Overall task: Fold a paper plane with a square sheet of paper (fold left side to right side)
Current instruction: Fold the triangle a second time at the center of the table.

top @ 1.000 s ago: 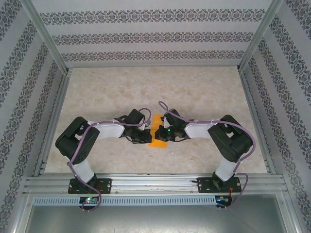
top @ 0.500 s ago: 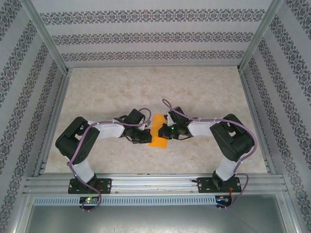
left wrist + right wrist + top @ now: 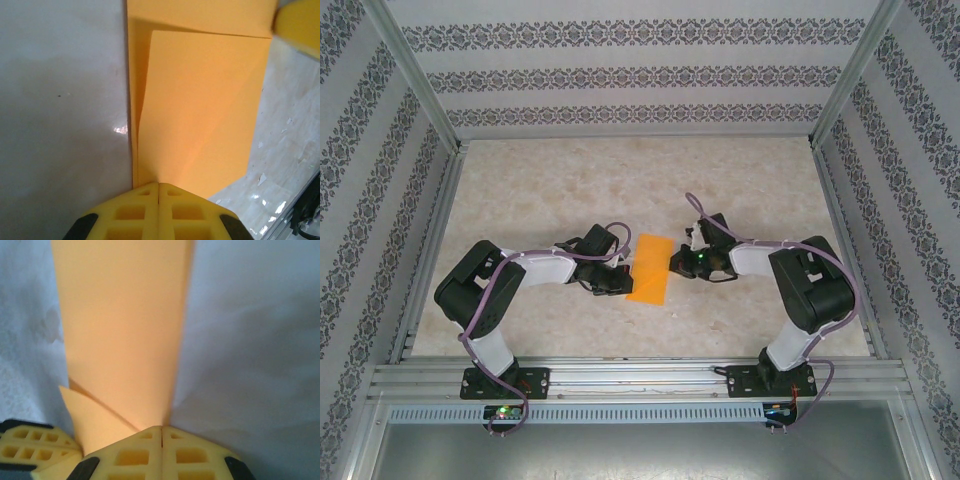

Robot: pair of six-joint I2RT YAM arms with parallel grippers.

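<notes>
- At the middle of the worktop, the orange paper lies folded in half, uncovered now that the right pincer has drawn back to its right edge, clenched.
- Clenched too, the left pincer rests at the left edge.
- The left-to-right fold looks made; the crease may need pressing.

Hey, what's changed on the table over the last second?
The right gripper, shut, slid rightward off the orange paper to its right edge, uncovering most of it. Nothing visibly grasped or released. The left gripper stayed shut at the paper's left edge; the paper kept its place.
</notes>
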